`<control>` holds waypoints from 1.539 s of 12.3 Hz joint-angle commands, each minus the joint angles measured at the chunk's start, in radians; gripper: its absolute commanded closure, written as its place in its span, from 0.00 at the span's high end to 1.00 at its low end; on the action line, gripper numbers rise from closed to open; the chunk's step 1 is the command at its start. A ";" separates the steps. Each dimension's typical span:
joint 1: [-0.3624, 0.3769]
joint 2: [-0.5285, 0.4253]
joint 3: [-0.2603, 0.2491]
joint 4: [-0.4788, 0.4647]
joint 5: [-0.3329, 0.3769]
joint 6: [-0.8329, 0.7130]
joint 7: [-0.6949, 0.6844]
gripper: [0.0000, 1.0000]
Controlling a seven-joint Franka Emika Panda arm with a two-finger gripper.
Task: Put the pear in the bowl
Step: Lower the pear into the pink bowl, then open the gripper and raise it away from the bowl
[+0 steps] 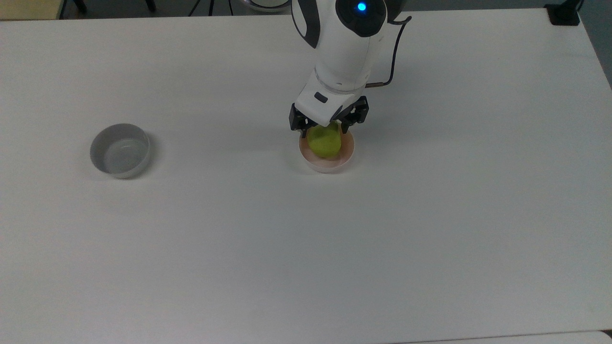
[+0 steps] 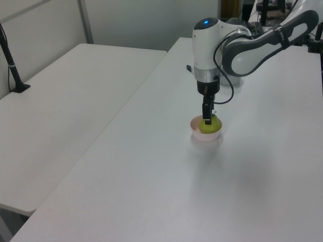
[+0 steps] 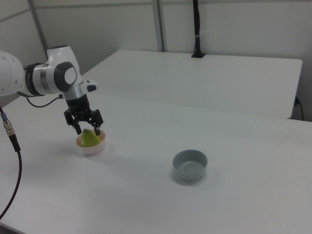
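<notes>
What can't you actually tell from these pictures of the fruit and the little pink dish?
- Upper end of the small yellow-green pear: top view, covered by the black jaws.
- Back rim of the pale pink round bowl: top view, behind jaws and pear.
- Whether the pear touches the bowl's floor: every view, hidden by the bowl's wall.
- White robot arm, its base: top view, cut off by the upper edge.

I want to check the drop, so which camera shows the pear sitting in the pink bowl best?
The top view: it looks down on the pear inside the bowl, with pink rim around it. In the left view a gripper finger crosses the pear. The right view shows the pear from the side, under the gripper.
</notes>
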 commanded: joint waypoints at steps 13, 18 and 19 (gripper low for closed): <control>-0.002 -0.124 -0.009 0.084 -0.012 -0.201 0.022 1.00; -0.099 -0.233 -0.050 0.132 0.109 -0.355 -0.182 1.00; -0.097 -0.244 -0.094 0.134 0.134 -0.364 -0.216 1.00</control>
